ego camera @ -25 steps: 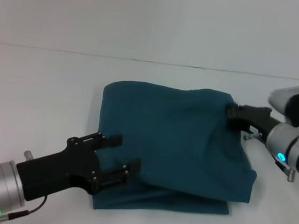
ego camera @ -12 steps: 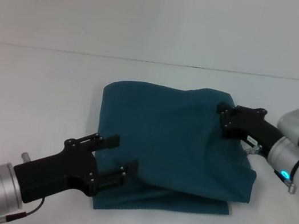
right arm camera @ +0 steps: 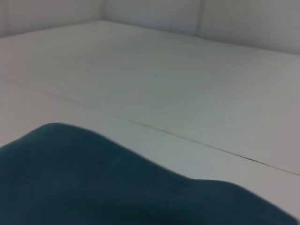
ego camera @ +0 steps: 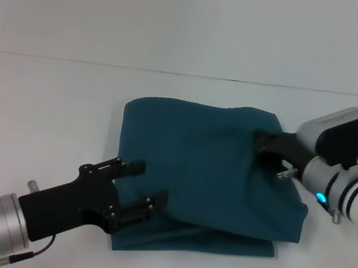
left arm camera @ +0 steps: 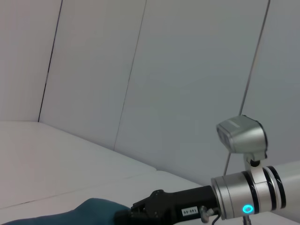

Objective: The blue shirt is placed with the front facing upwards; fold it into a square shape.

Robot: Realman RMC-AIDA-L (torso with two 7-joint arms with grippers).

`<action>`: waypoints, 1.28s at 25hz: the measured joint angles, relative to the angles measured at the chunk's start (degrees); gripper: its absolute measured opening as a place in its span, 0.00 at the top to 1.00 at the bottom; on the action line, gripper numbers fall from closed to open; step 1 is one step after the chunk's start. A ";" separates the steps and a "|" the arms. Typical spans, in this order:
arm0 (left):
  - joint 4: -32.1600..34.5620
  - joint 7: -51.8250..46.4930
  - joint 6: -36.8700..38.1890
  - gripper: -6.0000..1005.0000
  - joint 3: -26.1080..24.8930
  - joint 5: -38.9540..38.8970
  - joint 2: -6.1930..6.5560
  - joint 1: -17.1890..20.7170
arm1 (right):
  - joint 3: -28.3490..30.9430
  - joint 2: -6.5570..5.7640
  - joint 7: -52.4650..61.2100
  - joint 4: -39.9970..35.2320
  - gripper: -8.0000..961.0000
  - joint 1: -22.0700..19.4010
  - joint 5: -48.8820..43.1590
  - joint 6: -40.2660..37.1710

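The blue shirt (ego camera: 205,180) lies folded into a rough square in the middle of the table, plain teal side up, with a lower layer showing along its near edge. My left gripper (ego camera: 148,185) stands open at the shirt's near left edge, its black fingers (ego camera: 136,167) spread over the fabric. My right gripper (ego camera: 265,143) rests against the shirt's far right part, where the cloth rises in a hump (right arm camera: 93,183). The left wrist view shows that right gripper (left arm camera: 140,212) meeting the teal cloth (left arm camera: 93,211).
The white table (ego camera: 45,103) stretches around the shirt on all sides. A pale wall (ego camera: 185,17) stands behind the table's far edge. No other objects are in view.
My right gripper has moved left, from the shirt's right edge onto the cloth, and its wrist has turned. The left gripper has barely shifted. The shirt's outline is unchanged.
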 joint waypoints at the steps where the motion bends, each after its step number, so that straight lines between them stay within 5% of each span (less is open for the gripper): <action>1: -0.02 0.00 0.00 0.28 0.01 0.00 0.00 -0.01 | 0.48 -0.11 0.00 -0.10 0.99 -0.26 1.16 0.34; 7: 0.02 0.02 -0.01 0.28 0.01 0.00 -0.01 0.16 | 3.08 -0.69 0.00 -1.83 0.99 -2.78 6.04 1.47; 15: -0.08 0.05 0.66 0.28 -0.23 0.01 0.04 0.58 | -1.49 -1.03 -1.83 -5.70 0.99 -10.36 -1.32 -18.75; 24: 0.08 0.73 0.59 0.28 -0.27 0.01 0.00 0.53 | -2.24 -1.00 -2.08 -4.09 0.99 -12.27 -10.21 -16.68; 32: 0.11 0.75 0.69 0.28 -0.27 0.01 0.00 0.52 | 0.06 -0.66 -2.98 -5.48 0.99 -18.99 -8.83 -22.94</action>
